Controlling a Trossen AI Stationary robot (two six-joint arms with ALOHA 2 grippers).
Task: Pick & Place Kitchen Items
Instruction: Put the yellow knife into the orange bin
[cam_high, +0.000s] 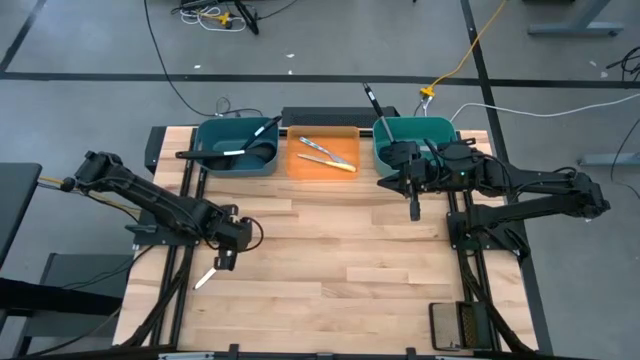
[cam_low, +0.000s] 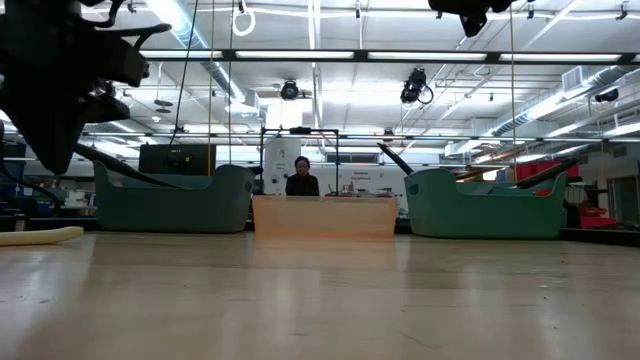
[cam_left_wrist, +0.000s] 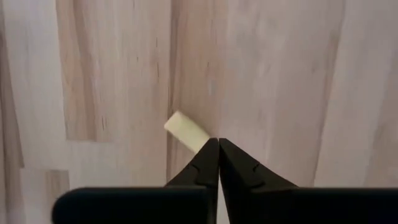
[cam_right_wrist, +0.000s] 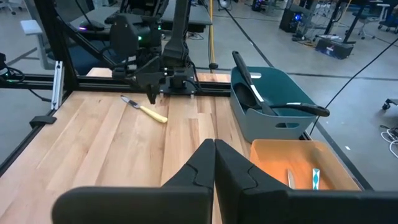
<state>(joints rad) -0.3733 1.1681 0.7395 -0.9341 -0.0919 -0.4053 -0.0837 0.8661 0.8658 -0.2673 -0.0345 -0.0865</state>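
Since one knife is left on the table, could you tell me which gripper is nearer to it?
Left. The left gripper hangs right beside the knife; the right gripper is across the table by the bins.

— What colours are the bins?
— Two teal bins (cam_high: 236, 158) (cam_high: 415, 140) flank an orange one (cam_high: 324, 152).
— And the worktop (cam_high: 330, 270)?
— Pale striped wood. The knife (cam_high: 207, 277) on it has a pale yellow handle; both arms are black.

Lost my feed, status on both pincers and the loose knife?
Left pincer shut above yellow-handled knife on table. Right pincer shut, empty, by the right teal bin. Nothing in the way.
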